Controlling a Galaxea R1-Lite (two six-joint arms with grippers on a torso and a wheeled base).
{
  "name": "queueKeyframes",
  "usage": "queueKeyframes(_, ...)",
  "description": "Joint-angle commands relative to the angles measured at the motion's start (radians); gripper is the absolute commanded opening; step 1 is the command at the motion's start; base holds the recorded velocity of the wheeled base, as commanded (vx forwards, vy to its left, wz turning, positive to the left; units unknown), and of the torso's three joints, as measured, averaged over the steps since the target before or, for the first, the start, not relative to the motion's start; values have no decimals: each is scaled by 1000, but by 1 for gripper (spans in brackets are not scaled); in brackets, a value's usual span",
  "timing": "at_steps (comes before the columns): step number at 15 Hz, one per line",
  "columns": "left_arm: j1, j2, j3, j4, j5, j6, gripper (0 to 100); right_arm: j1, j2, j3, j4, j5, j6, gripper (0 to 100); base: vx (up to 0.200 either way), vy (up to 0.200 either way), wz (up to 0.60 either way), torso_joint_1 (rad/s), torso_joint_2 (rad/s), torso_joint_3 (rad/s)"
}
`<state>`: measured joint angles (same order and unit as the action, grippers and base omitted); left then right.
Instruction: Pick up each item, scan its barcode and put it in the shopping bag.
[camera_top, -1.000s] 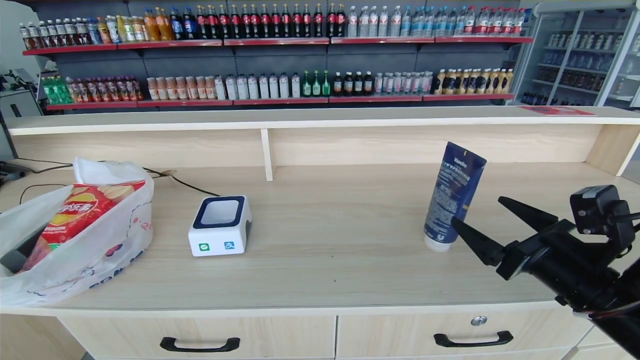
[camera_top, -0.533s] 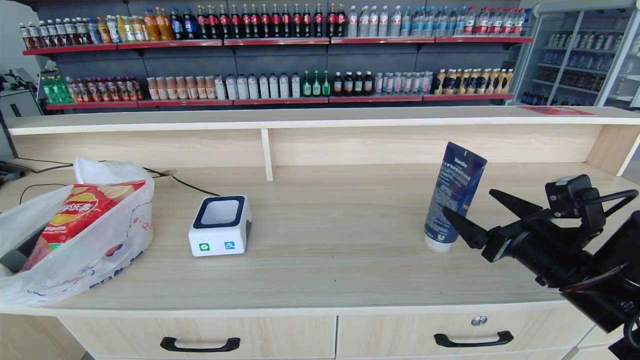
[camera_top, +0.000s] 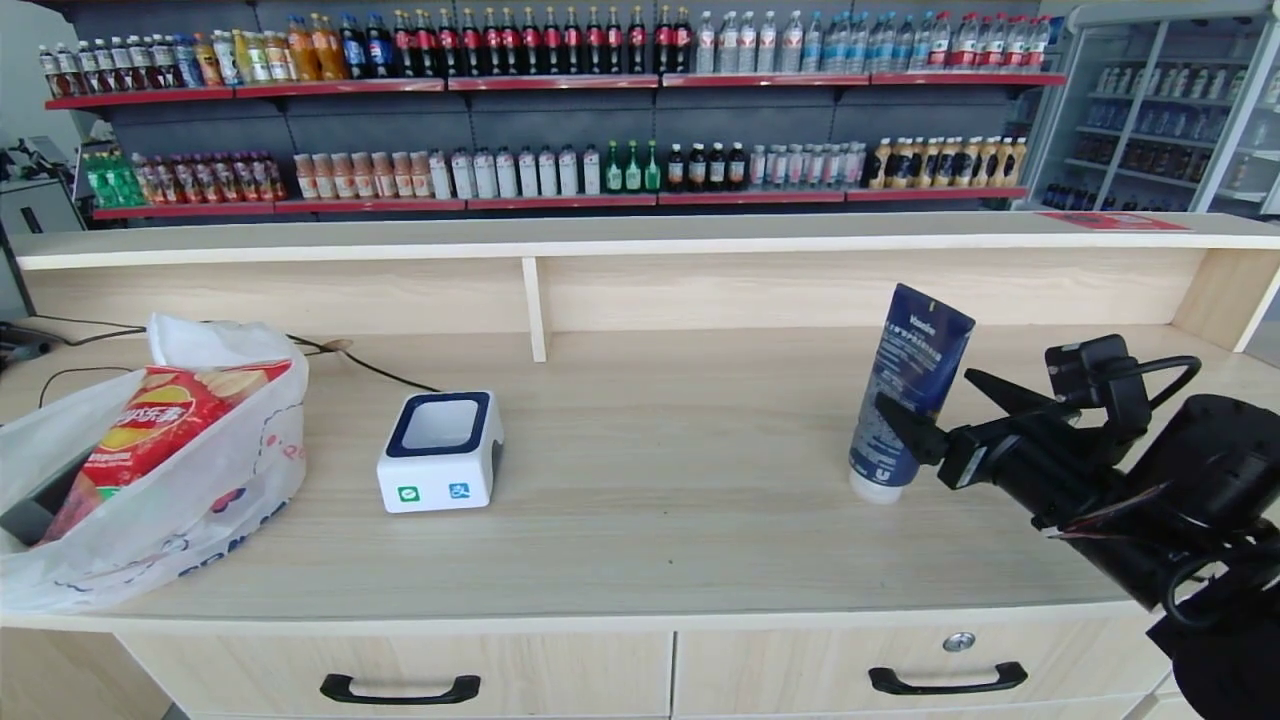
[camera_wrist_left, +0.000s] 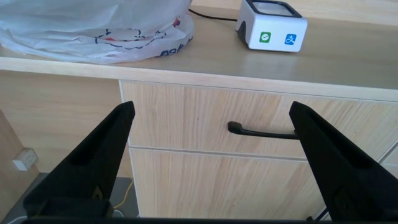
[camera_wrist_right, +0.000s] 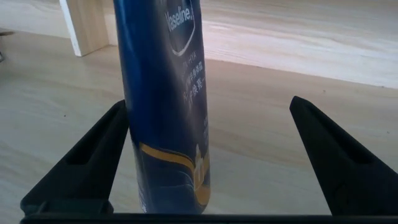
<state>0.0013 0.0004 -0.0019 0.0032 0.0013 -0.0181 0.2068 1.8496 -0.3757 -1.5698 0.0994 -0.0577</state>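
The blue tube (camera_top: 908, 390) stood cap-down on the surface (camera_top: 650, 520) at centre right of the frame, between the spread-apart fingers of the right gripper (camera_top: 925, 388). It looked light, squeezable, glossy and tippy, so a moderate hold across its lower-middle body seemed best.

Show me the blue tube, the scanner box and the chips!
blue lotion tube (camera_top: 915, 355): head view, middle of its blue body.
barcode scanner (camera_top: 437, 478): head view, its white front face.
chips packet (camera_top: 150, 425): head view, middle of its red front.
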Motion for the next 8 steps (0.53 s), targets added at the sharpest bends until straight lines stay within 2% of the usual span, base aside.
queueKeyframes(1, 0, 1, 0, 0, 0, 0, 100, -14, 40, -11, -1, 0, -1, 100, 0, 0, 0, 0, 0, 0)
queueKeyframes(8, 0, 0, 0, 0, 0, 0, 100, 6, 85, -51, -1, 2, 4, 100, 0, 0, 0, 0, 0, 0)
